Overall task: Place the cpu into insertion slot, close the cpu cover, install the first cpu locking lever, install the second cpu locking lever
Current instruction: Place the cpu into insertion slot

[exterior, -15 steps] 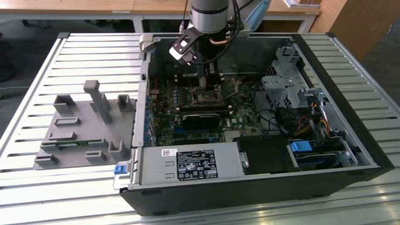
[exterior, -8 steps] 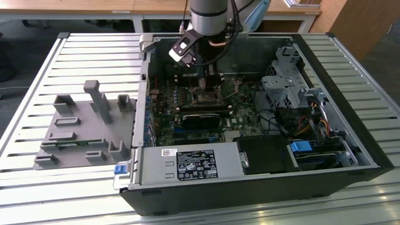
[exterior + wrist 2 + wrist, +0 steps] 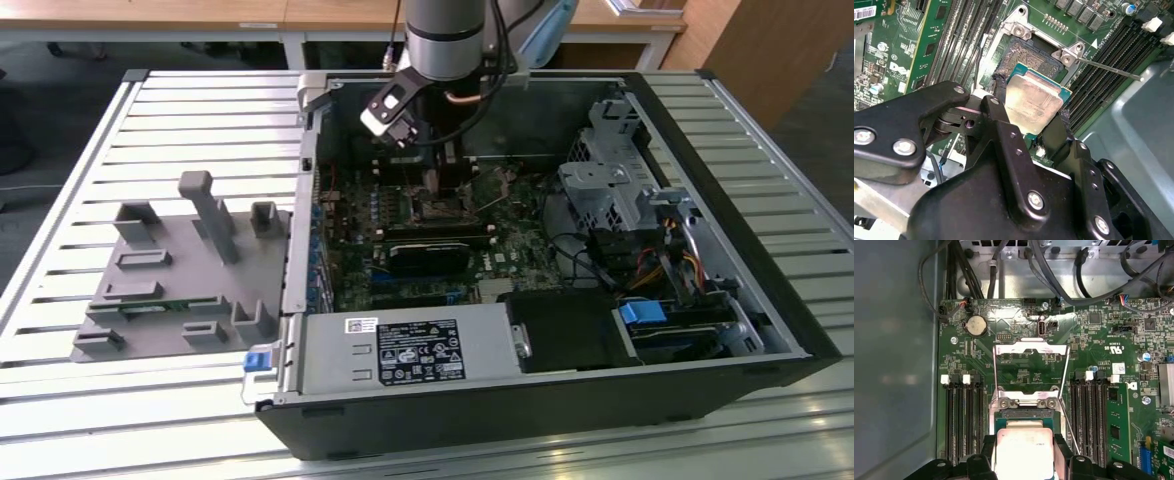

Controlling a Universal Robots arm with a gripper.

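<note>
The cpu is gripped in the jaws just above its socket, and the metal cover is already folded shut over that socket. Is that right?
Not quite. The cpu is gripped in the jaws just above the insertion slot, but the metal cover is not shut. It is swung open, away from the slot, as the first wrist view shows.

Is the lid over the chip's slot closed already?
No, in the first wrist view the cover is flipped back open, the slot lies uncovered, and the tool grips the cpu.

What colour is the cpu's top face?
Pale silvery-beige, green at the edge; the cpu shows best in the second wrist view.
</note>
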